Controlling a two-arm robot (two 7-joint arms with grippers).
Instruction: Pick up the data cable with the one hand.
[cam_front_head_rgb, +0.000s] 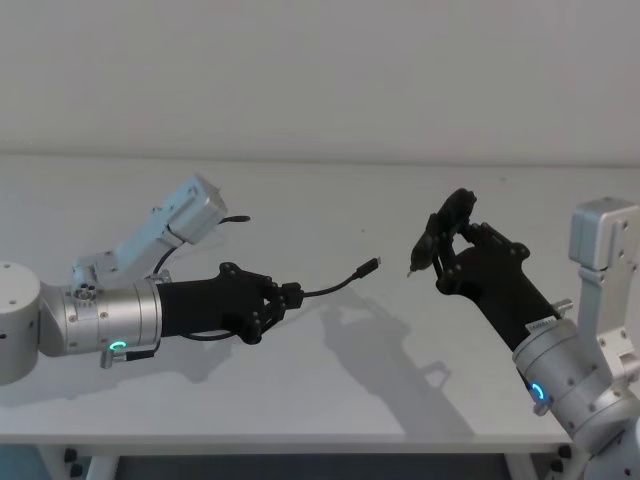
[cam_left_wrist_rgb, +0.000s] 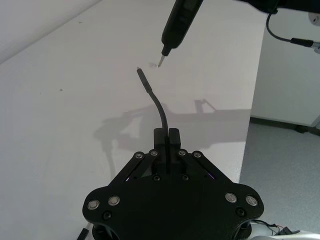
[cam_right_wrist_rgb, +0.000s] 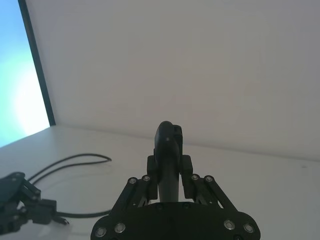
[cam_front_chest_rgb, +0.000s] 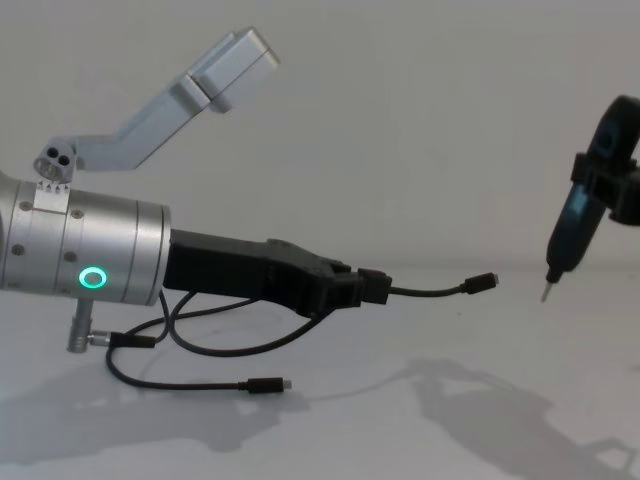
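My left gripper is shut on the data cable, a thin black cord, and holds it above the white table. A short length with a small plug sticks out past the fingertips toward the right arm. In the left wrist view the cable curves up out of the left gripper. From the chest, the rest of the cord hangs in a loop under the left gripper and trails onto the table. My right gripper is shut on a black pointed tool whose tip hangs just beyond the plug.
The white table runs back to a plain wall, and its front edge is close to me. In the left wrist view the table's side edge drops to the floor. A bright blue screen stands at the table's far end.
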